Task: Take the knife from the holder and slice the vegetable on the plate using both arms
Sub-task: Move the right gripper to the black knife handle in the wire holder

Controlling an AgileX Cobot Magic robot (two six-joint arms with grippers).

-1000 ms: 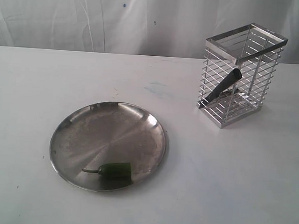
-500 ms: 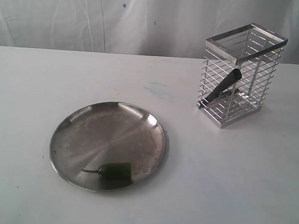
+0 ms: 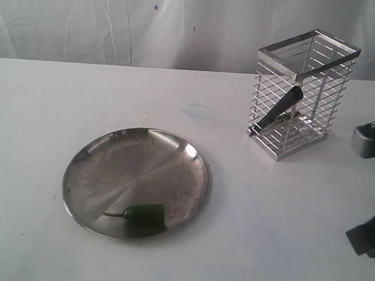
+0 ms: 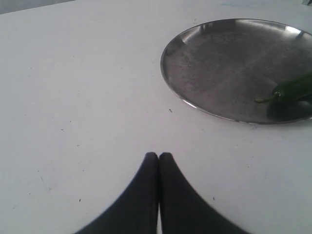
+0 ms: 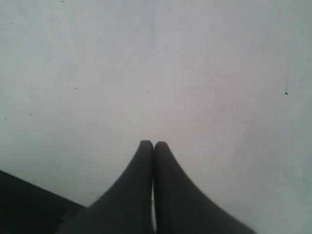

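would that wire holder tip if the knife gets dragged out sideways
Probably yes: the holder is tall on a narrow base and mostly open wire, so likely light. The knife leans diagonally against its bars, so a sideways pull may catch and drag it.

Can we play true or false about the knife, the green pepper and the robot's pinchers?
1. The knife leans inside the holder. True.
2. The pepper lies inside the holder. False: it lies on the plate, near its rim.
3. The left gripper and the right gripper are both shut. True.
4. The left gripper holds the knife. False: it holds nothing.
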